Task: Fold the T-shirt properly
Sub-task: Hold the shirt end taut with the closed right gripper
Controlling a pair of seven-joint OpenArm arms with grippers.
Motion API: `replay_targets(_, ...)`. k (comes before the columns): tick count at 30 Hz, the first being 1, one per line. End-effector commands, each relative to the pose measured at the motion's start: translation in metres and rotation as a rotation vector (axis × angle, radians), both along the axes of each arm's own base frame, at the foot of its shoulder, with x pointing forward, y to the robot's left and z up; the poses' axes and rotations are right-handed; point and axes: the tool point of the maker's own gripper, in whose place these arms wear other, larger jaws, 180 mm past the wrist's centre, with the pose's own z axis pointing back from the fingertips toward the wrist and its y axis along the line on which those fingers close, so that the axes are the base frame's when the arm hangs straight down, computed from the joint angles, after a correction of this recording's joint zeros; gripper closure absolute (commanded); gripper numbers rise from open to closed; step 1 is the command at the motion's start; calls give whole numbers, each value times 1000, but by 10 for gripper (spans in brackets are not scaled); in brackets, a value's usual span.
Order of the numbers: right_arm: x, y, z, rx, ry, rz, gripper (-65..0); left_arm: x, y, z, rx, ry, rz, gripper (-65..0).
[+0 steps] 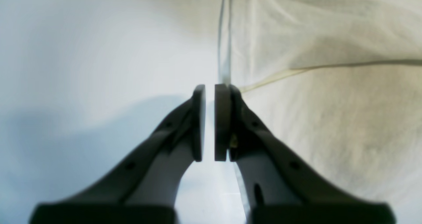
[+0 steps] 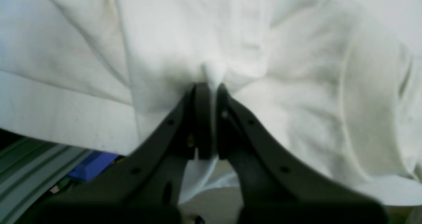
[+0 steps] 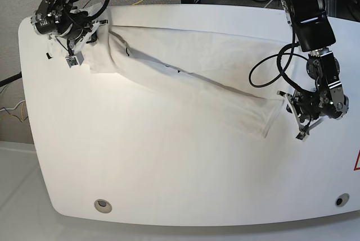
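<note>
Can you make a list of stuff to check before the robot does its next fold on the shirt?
1. Right gripper pinching the T-shirt: ok, cloth bunches between its shut jaws.
2. Left gripper holding cloth: cannot tell. Its jaws are nearly shut beside the shirt's edge, but no fabric shows clearly between them.
3. Shirt stretched between both arms: ok, it lies as a long band across the table.
4. Shirt smooth: not ok, wrinkles show near the right gripper.
5. Shirt fully on the table: not ok; in the right wrist view some cloth hangs past the edge.
</note>
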Motion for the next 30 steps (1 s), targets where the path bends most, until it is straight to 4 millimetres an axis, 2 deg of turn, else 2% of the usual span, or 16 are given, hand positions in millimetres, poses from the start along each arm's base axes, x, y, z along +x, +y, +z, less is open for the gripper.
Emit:
replay_targets(1, 6, -3, 2, -3, -17, 1, -9, 12, 5, 17, 6, -53, 3, -31)
replay_targets(3, 7, -2, -1, 7, -10, -2, -64, 12, 5, 17, 6, -55, 3, -31)
replay_targets(5, 6, -2, -4, 14, -1, -4, -152, 13, 5, 17, 7, -56, 3, -31)
replay_targets(10, 6, -2, -5, 15, 0, -5, -459, 13, 5, 18, 6, -58, 4, -31)
replay_targets(12, 6, -2, -4, 17, 0, -5, -563, 13, 5, 18, 7, -59, 4, -31)
replay_targets(14, 6, -2, -4, 17, 0, -5, -625, 14, 5, 19, 7, -61, 4, -31)
replay_targets(16, 6, -1, -4, 18, -1, -5, -649, 15, 5, 20, 6, -65, 4, -31)
replay_targets(21, 7, -1, -4, 21, -5, -5, -641, 27, 6, 33, 7, -99, 6, -53)
replay_targets(24, 7, -1, -4, 21, -5, -5, -641, 31, 6, 38, 7, -110, 6, -132)
replay_targets(30, 7, -1, -4, 21, -5, -5, -641, 43, 4, 50, -5, -163, 5, -367)
